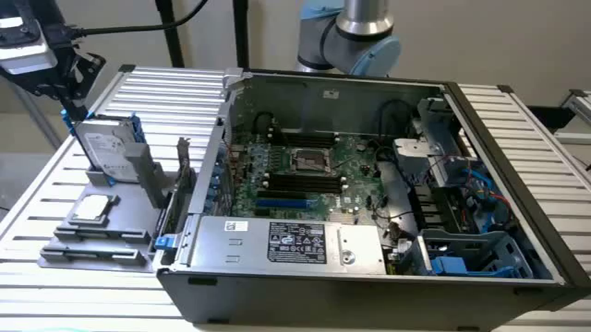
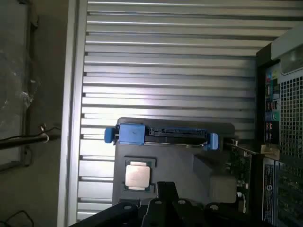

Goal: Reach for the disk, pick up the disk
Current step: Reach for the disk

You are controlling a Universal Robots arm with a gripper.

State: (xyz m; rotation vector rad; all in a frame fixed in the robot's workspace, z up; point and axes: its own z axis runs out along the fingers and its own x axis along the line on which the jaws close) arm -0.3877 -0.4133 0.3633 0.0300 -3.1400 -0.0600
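Blue plastic framed the disk (image 1: 104,151), which stood upright in a grey holder (image 1: 138,169) at the exterior view's left, beside the open computer case (image 1: 323,297). The gripper (image 1: 72,93) hung just above its top edge, pointing down; I could not tell how wide the claw was. In the wrist view the disk's edge lay off-centre, so squaring over it before descending seemed wise.

UR arm (image 1: 356,28): silver-grey tube sect. w/ pale blue joint caps, rounded elbow. Wrist end has a white-grey camera box (image 1: 23,52) on a black bracket (image 1: 88,69); black cables (image 1: 138,28) run off it. Gripper (image 1: 72,97) matte black, angular; in wrist view, its underside shows rounded black lumps.
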